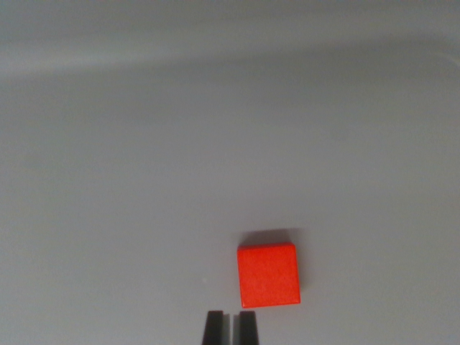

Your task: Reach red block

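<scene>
Reach phase judged under way but not complete. Red block point(268, 274) located low in the wrist view, right of centre, lying flat and square-on upon a plain pale grey tabletop point(144, 180), with a thin shadow along its far edge. Gripper point(231, 327) visible only as two dark fingertips rising from the bottom edge of the frame, drawn nearly together with just a narrow slit between them, and gripping nothing. Right-hand fingertip point(247, 325) seen just below the block's near left corner, close to it in the picture; no actual contact, height above the surface not readable from this single angle. Block offset toward the wrist view's right of the slit, hence not aligned with the gripper's centre line. Done so far, as judged from the layout: approach brought to the block's immediate neighbourhood, target kept in full and unobstructed view. Left to do, as judged: a small sideways correction toward the wrist view's right, a short advance and whatever descent remains to bring the fingertips up to or over the block. No grasp called for by the task as worded, so near-closed fingers not counted as a fault, though widening needed should straddling be intended. No other objects noted on the surface; upper part of the view featureless apart from a soft lighter band.
</scene>
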